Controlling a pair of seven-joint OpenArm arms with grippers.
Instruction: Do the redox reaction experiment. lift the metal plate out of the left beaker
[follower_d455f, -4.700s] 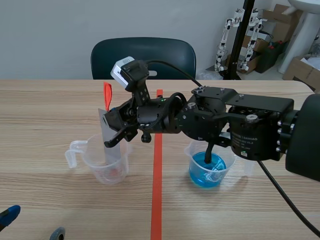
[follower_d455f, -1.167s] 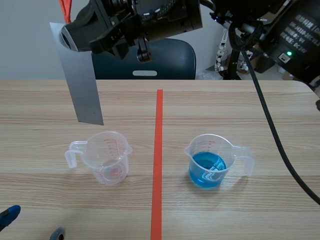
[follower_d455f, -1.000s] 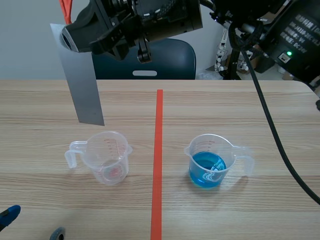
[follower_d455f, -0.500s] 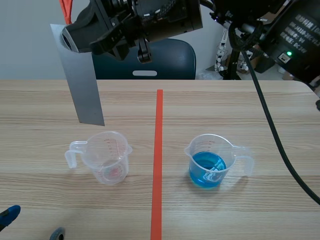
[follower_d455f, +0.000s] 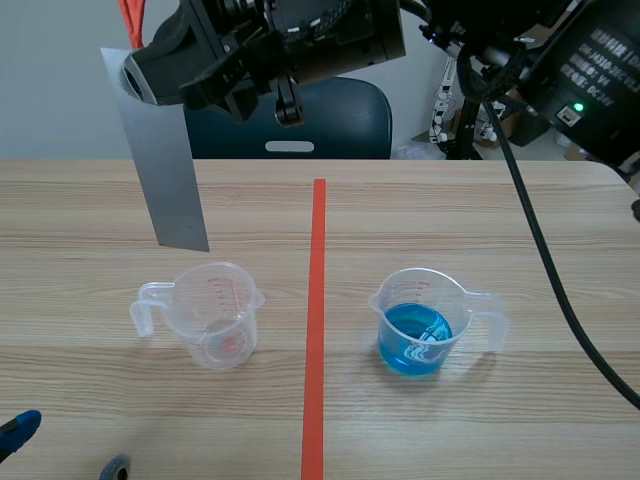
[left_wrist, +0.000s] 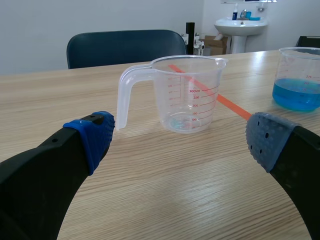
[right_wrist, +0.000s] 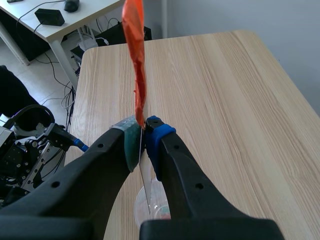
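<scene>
Currently, item one: my right pincer (follower_d455f: 150, 72), clamped on the metal plate (follower_d455f: 165, 170), which hangs upright in the air, out of the left beaker (follower_d455f: 212, 315), at its 11 o'clock. Item two: my left pincer (left_wrist: 181, 135), fingers spread, holding nothing, that beaker at its 12 o'clock.

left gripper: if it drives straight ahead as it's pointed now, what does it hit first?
Likely the clear beaker, standing ahead of the left gripper, in line with the gap between its open fingers. Depth to it is unclear.
</scene>
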